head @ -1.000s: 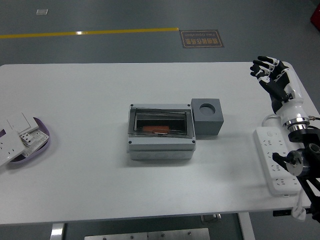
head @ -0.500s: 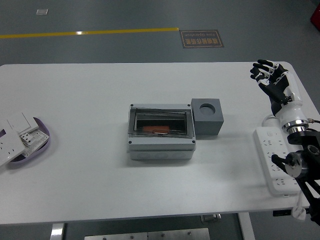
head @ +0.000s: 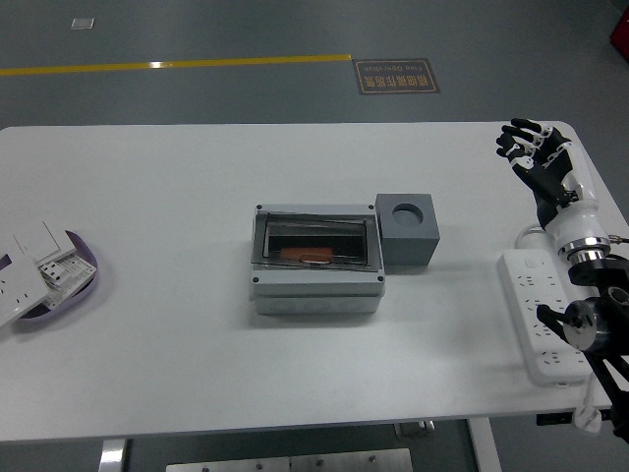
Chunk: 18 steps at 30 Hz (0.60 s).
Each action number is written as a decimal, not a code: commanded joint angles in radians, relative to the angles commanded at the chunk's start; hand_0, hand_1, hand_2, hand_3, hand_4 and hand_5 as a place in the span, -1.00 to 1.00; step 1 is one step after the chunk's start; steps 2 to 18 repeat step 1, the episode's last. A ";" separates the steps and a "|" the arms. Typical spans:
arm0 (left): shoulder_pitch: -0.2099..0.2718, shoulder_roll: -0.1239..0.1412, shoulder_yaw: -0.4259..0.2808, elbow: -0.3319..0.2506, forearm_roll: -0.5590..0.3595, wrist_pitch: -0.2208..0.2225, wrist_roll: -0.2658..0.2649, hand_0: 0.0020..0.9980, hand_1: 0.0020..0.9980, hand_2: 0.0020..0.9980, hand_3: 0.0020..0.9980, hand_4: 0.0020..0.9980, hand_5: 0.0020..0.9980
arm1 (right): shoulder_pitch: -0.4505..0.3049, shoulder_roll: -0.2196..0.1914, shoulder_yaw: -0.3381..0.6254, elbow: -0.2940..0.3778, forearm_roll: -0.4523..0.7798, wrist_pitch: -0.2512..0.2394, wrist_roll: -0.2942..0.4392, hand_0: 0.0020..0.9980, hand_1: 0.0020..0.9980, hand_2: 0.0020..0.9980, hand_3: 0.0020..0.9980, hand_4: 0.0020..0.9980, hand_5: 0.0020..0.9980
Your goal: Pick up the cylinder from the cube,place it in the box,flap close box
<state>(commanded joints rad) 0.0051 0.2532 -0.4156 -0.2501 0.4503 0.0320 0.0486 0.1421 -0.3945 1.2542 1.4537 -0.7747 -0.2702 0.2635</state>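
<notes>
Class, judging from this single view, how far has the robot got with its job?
Nearly finished. The cube's hole is empty, an orange cylinder shows through the box's closed lid. The right hand hangs open near the table's far right corner, holding nothing. Nothing visibly remains.

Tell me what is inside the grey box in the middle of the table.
Through the clear lid of the box an orange cylinder lies near the front wall. The rest of the inside looks dark; the lid frame hides its edges.
</notes>
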 joint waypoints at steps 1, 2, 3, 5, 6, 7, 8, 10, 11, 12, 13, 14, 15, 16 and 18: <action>0.000 0.000 0.001 0.000 0.000 0.000 0.000 0.19 0.26 0.24 0.28 0.40 -0.57 | 0.001 0.000 0.000 0.000 0.000 0.000 0.000 0.35 0.24 0.22 0.14 0.44 -0.71; 0.000 0.000 0.001 0.000 0.000 0.000 0.000 0.19 0.26 0.24 0.28 0.40 -0.57 | 0.001 0.000 0.000 0.000 0.000 0.000 0.000 0.35 0.24 0.22 0.14 0.44 -0.71; 0.000 0.000 0.001 0.000 0.000 0.000 0.000 0.19 0.26 0.24 0.28 0.40 -0.57 | 0.001 0.000 0.000 0.000 0.000 0.000 0.000 0.35 0.24 0.22 0.14 0.44 -0.71; 0.000 0.000 0.001 0.000 0.000 0.000 0.000 0.19 0.26 0.24 0.28 0.40 -0.57 | 0.001 0.000 0.000 0.000 0.000 0.000 0.000 0.35 0.24 0.22 0.14 0.44 -0.71; 0.000 0.000 0.001 0.000 0.000 0.000 0.000 0.19 0.26 0.24 0.28 0.40 -0.57 | 0.001 0.000 0.000 0.000 0.000 0.000 0.000 0.35 0.24 0.22 0.14 0.44 -0.71; 0.000 0.000 0.001 0.000 0.000 0.000 0.000 0.19 0.26 0.24 0.28 0.40 -0.57 | 0.001 0.000 0.000 0.000 0.000 0.000 0.000 0.35 0.24 0.22 0.14 0.44 -0.71; 0.000 0.000 0.001 0.000 0.000 0.000 0.000 0.19 0.26 0.24 0.28 0.40 -0.57 | 0.001 0.000 0.000 0.000 0.000 0.000 0.000 0.35 0.24 0.22 0.14 0.44 -0.71; 0.000 0.000 0.001 0.000 0.000 0.000 0.000 0.19 0.26 0.24 0.28 0.40 -0.57 | 0.001 0.000 0.000 0.000 0.000 0.000 0.000 0.35 0.24 0.22 0.14 0.44 -0.71; 0.000 0.000 0.001 0.000 0.000 0.000 0.000 0.19 0.26 0.24 0.28 0.40 -0.57 | 0.001 0.000 0.000 0.000 0.000 0.000 0.000 0.35 0.24 0.22 0.14 0.44 -0.71; 0.000 0.000 0.001 0.000 0.000 0.000 0.000 0.19 0.26 0.24 0.28 0.40 -0.57 | 0.001 0.000 0.000 0.000 0.000 0.000 0.000 0.35 0.24 0.22 0.14 0.44 -0.71; 0.000 0.000 0.001 0.000 0.000 0.000 0.000 0.19 0.26 0.24 0.28 0.40 -0.57 | 0.001 0.000 0.000 0.000 0.000 0.000 0.000 0.35 0.24 0.22 0.14 0.44 -0.71; 0.000 0.000 0.001 0.000 0.000 0.000 0.000 0.19 0.26 0.24 0.28 0.40 -0.57 | 0.001 0.000 0.000 0.000 0.000 0.000 0.000 0.35 0.24 0.22 0.14 0.44 -0.71; 0.000 0.000 0.001 0.000 0.000 0.000 0.000 0.19 0.26 0.24 0.28 0.40 -0.57 | 0.001 0.000 0.000 0.000 0.000 0.000 0.000 0.35 0.24 0.22 0.14 0.44 -0.71; 0.000 0.000 0.001 0.000 0.000 0.000 0.000 0.19 0.26 0.24 0.28 0.40 -0.57 | 0.001 0.000 0.000 0.000 0.000 0.000 0.000 0.35 0.24 0.22 0.14 0.44 -0.71; 0.000 0.000 0.001 0.000 0.000 0.000 0.000 0.19 0.26 0.24 0.28 0.40 -0.57 | 0.001 0.000 0.000 0.000 0.000 0.000 0.000 0.35 0.24 0.22 0.14 0.44 -0.71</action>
